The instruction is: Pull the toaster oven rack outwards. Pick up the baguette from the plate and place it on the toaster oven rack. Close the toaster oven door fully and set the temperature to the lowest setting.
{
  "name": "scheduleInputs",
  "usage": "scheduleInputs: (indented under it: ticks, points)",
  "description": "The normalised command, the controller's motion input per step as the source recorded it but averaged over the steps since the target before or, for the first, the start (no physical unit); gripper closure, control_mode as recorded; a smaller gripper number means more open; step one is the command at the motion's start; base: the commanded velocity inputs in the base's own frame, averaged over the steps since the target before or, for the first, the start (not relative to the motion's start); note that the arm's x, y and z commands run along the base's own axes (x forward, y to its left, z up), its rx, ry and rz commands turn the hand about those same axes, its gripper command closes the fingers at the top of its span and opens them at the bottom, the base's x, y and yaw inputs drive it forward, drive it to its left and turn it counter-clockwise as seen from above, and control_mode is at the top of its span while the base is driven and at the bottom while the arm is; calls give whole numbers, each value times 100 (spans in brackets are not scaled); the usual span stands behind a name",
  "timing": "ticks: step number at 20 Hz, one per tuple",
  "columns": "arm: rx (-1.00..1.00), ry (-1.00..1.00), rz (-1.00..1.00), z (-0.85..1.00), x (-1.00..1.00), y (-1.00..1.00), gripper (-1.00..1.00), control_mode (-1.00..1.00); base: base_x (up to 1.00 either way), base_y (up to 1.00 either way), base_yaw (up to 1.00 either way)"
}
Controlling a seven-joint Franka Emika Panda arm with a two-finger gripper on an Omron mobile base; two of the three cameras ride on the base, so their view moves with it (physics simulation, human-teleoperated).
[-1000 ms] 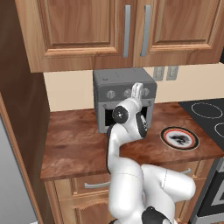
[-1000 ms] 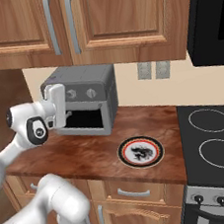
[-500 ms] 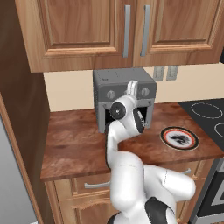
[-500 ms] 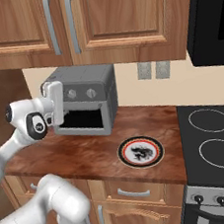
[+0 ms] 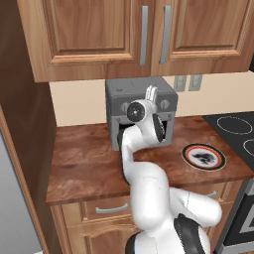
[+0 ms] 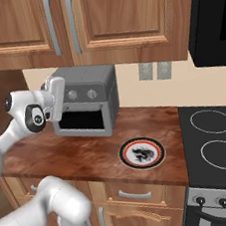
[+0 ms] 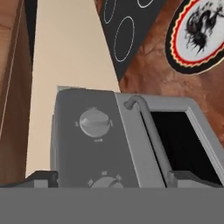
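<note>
1. The gripper (image 7: 111,178) is closest. Its two dark fingertips (image 7: 41,177) stand far apart at the bottom of the hand view. It is wide open and holds nothing.
2. Just past it are the round knobs on the toaster oven (image 5: 141,89). One knob (image 7: 94,122) sits left of the middle of the hand view. Another knob (image 7: 105,183) peeks up at the bottom edge, between the fingertips.
3. A knob like this looks small, hard and smooth, so I think fingers could slip on it. The best hold is probably one finger on each side of its round edge, squeezing firmly and then turning slowly.
4. Next to the knobs is the toaster oven door (image 7: 131,144). It looks shut flat against the oven. Its handle (image 7: 151,131) is a thin, stiff bar.
5. The door's glass is black, so I cannot tell what is inside.
6. Farther off, at the upper right of the hand view, is the plate (image 7: 175,52). It lies flat on the brown counter (image 6: 90,153) with no bread on it.
7. Farthest is the black stove (image 7: 127,30), at the top of the hand view.
</note>
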Motion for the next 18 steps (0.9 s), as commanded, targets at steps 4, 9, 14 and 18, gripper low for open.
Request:
scheduleInputs:
  ticks: [4, 9, 14, 18]
  points:
    - [24, 0, 0, -2, 17, -9, -100, -100, 0, 0, 0]
    - [29, -3, 0, -29, 15, 3, -100, -100, 0, 0, 0]
    - [20, -5, 0, -3, 8, 22, -100, -100, 0, 0, 0]
    - [18, -9, -1, 0, 1, 30, -100, -100, 0, 0, 0]
